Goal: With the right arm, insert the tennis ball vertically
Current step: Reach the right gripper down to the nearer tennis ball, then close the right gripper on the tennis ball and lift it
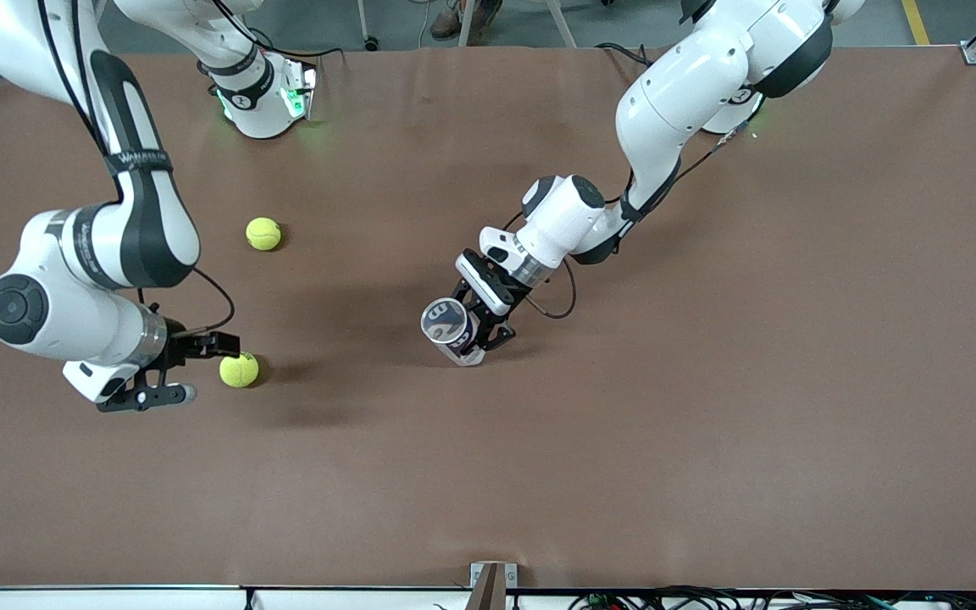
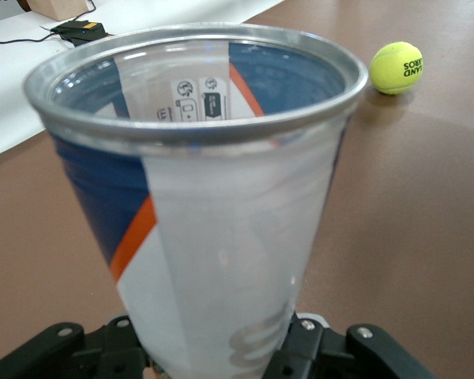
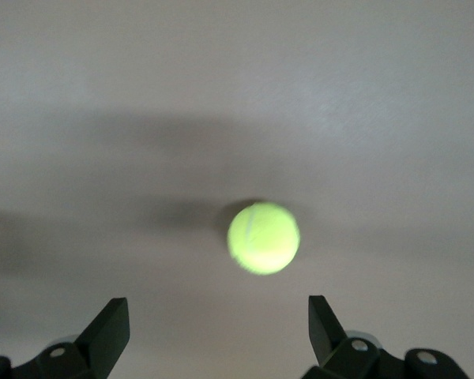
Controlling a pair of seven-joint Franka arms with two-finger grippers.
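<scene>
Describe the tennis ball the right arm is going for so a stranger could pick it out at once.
Start at the right arm's tool, open and low over the brown table. The tennis ball lies just ahead of its fingertips. Unlike the other tennis ball, it lies nearer the front camera and has the tool right beside it.

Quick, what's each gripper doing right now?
Left gripper: shut on the clear can.
Right gripper: open, holding nothing, beside a tennis ball.

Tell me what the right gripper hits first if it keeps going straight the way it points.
Most likely the nearer tennis ball: it lies centred ahead of the open right gripper, on the table. Depth is unclear.
</scene>
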